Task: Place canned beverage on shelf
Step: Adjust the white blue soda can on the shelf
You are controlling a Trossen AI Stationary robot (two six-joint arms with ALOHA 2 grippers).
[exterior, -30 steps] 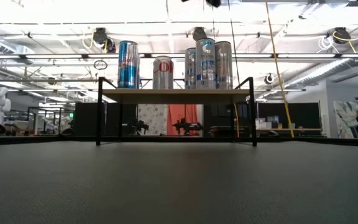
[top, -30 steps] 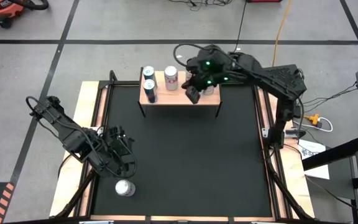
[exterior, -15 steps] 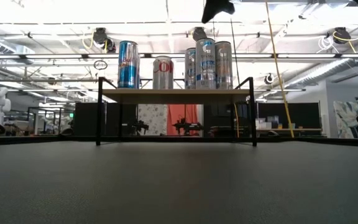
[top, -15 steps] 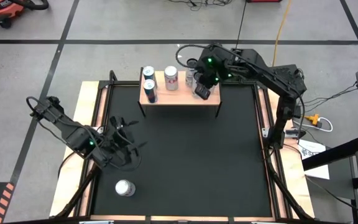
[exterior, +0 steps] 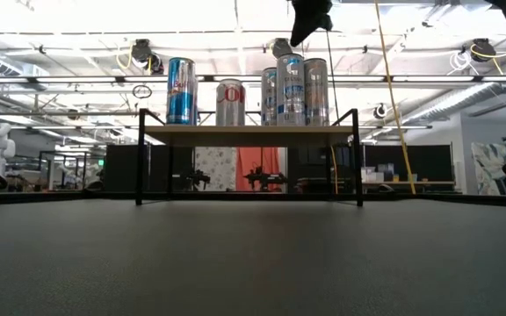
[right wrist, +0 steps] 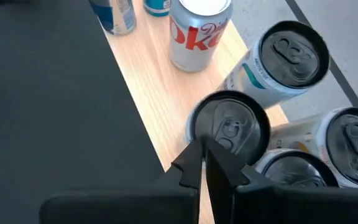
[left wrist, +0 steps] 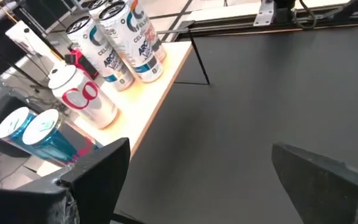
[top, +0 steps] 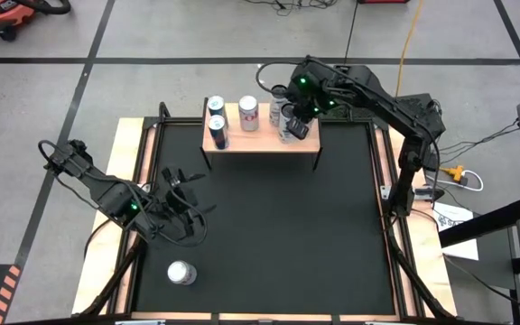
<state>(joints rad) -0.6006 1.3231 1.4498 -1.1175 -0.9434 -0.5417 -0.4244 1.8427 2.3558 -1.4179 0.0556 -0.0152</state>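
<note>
One shelf (top: pixel 262 141) carries seven upright cans: two blue cans (top: pixel 217 125), one silver-and-red can (top: pixel 248 113) and four white cans with black tops (right wrist: pixel 291 59), while one more silver can (top: pixel 181 272) stands on the tabletop (top: pixel 278 235).

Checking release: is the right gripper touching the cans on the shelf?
Apart. The low view shows the right gripper shut above the white cans, background visible between them.
</note>
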